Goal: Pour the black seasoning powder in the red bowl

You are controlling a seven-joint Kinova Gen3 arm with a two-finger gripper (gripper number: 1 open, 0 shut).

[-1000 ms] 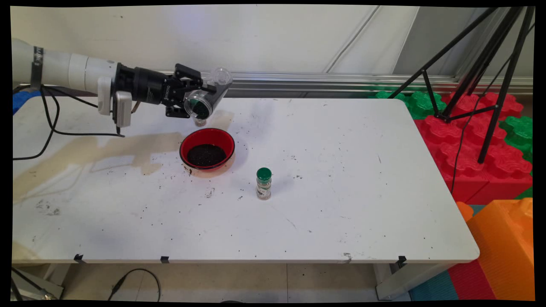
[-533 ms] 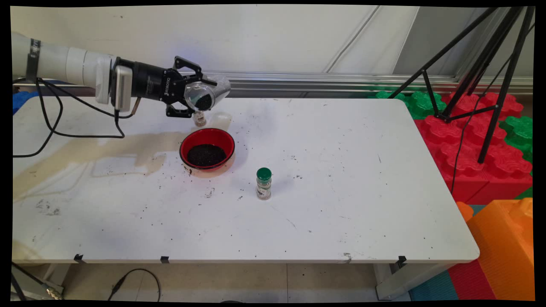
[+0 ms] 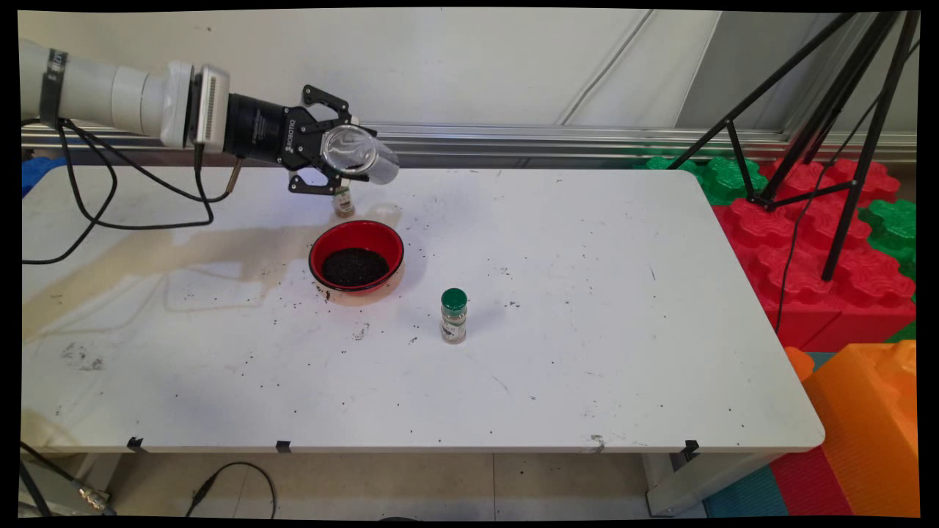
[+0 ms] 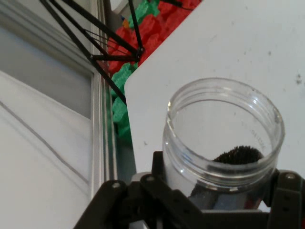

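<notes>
Black two-finger gripper (image 3: 351, 156) clamped on a clear plastic jar (image 3: 361, 155), held above the far left part of the white table (image 3: 587, 352). Jar lies nearly on its side. Hand view: jar's mouth (image 4: 224, 126) open, a small heap of dark granules (image 4: 238, 154) inside. Below the gripper, a small spice bottle (image 3: 342, 202) stands partly hidden. Just nearer, a red bowl (image 3: 356, 256) with black rim holds dark granules. A green-capped glass spice jar (image 3: 454, 315) stands upright, well apart, right of the bowl. Dark specks scattered on the table.
</notes>
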